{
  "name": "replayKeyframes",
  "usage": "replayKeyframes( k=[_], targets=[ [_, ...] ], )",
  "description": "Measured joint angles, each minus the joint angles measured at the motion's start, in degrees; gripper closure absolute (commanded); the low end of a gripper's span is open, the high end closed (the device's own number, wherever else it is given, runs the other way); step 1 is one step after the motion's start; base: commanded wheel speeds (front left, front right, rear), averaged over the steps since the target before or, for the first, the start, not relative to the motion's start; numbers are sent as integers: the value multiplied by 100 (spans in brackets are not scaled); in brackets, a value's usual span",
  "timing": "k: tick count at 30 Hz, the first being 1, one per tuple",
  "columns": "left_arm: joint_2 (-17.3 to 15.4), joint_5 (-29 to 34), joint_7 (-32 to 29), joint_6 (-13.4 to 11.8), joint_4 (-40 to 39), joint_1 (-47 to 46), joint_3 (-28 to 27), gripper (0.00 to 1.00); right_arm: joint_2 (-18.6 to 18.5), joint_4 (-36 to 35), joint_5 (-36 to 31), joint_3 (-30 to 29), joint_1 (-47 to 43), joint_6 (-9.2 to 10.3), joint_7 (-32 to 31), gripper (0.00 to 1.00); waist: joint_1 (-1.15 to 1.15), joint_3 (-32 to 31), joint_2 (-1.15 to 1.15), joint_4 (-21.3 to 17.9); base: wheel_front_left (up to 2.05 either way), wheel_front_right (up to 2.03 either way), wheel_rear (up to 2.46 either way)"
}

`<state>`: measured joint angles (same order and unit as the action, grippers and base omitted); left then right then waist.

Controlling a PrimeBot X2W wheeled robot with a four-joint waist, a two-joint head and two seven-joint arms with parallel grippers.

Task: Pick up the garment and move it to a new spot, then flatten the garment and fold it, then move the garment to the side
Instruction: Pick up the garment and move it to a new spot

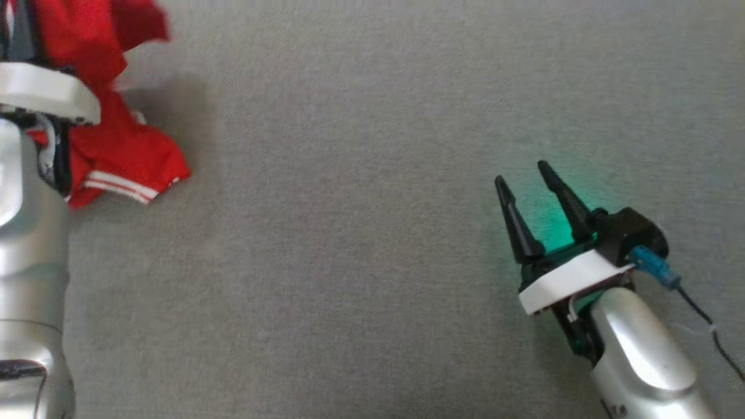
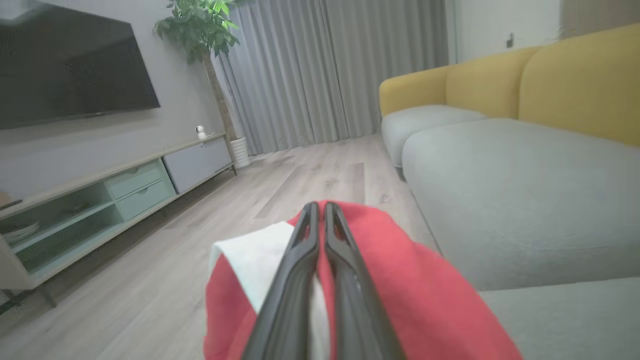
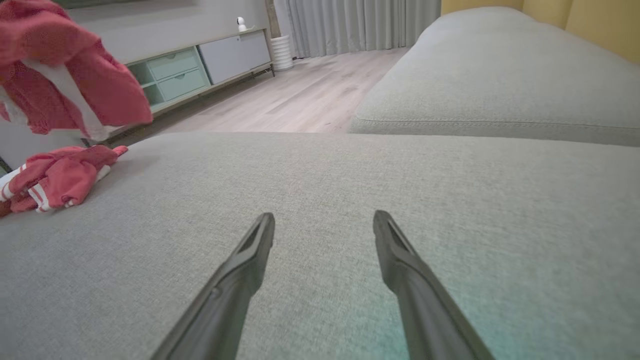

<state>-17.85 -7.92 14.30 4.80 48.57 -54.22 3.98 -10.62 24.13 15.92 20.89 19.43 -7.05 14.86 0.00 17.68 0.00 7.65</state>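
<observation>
Pinching a fold of the red garment, the left tool has its two dark fingers pressed together. In the left wrist view the cloth bulges on either side of them, with a white patch of it at about 9 o'clock of the fingers. In the head view the garment is at 10 o'clock, beside the left arm's pale wrist. It is bunched up by that wrist, while another red garment with white stripes along the hem lies on the grey sofa seat. In the right wrist view the held garment hangs in the air at 10 o'clock and the other is heaped on the seat at 9 o'clock.

The right tool is at 4 o'clock in the head view, well apart from the garment. Its fingers are spread wide with nothing between them and point toward 11 o'clock. A green glow falls on the seat beneath it.

Beyond the seat, the left wrist view shows a wooden floor, a low cabinet at 9 o'clock, a dark screen at 10 o'clock and a yellow sofa back at 2 o'clock.
</observation>
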Motion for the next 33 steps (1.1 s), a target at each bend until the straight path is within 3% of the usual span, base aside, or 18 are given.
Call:
replayKeyframes(
  k=[5, 11, 14, 22, 23, 24, 25, 29, 33],
  targets=[
    [238, -13, 15, 137, -560, 5, 359, 100, 201, 86, 22, -3, -155, 0, -5, 0, 0, -289, 0, -347, 0, 0, 0],
    [1172, -368, 44, 234, -1092, 362, 1049, 100, 365, 194, 58, -65, -399, 0, -7, 0, -1, -659, 0, -997, 0, 0, 0],
    [1489, -612, 43, 244, -1083, 738, 1377, 100, 422, 235, 74, -66, -486, 0, -7, 0, -1, -773, 0, -1303, 0, 0, 0],
    [1603, -1422, 42, 278, -1226, 1386, 2245, 100, 464, 267, 107, 43, -489, -1, -7, 0, 0, -856, 0, -1943, 0, 0, 0],
    [1604, -1579, 42, 258, -1262, 1493, 2377, 89, 470, 280, 133, 53, -489, -1, -7, 0, 0, -855, 0, -2013, 0, 0, 0],
    [1605, -1672, 42, 196, -1270, 1595, 2482, 30, 480, 292, 142, 52, -489, 0, -8, 0, 0, -851, 0, -2067, 0, 0, 0],
    [1605, -1733, 42, 116, -1263, 1696, 2576, 0, 483, 299, 153, 47, -489, 0, -7, 0, 0, -846, 0, -2107, 0, 0, 0],
    [1606, -1820, 42, -211, -1227, 2145, 2581, 0, 483, 311, 174, -62, -488, -1, -7, 0, 1, -822, 0, -2086, 0, 0, 0],
    [1590, -1637, 41, -443, -1265, 2716, 2154, 0, 478, 310, 162, -155, -492, 0, -8, 0, 1, -854, 0, -1921, 0, 0, 0]
  ],
)
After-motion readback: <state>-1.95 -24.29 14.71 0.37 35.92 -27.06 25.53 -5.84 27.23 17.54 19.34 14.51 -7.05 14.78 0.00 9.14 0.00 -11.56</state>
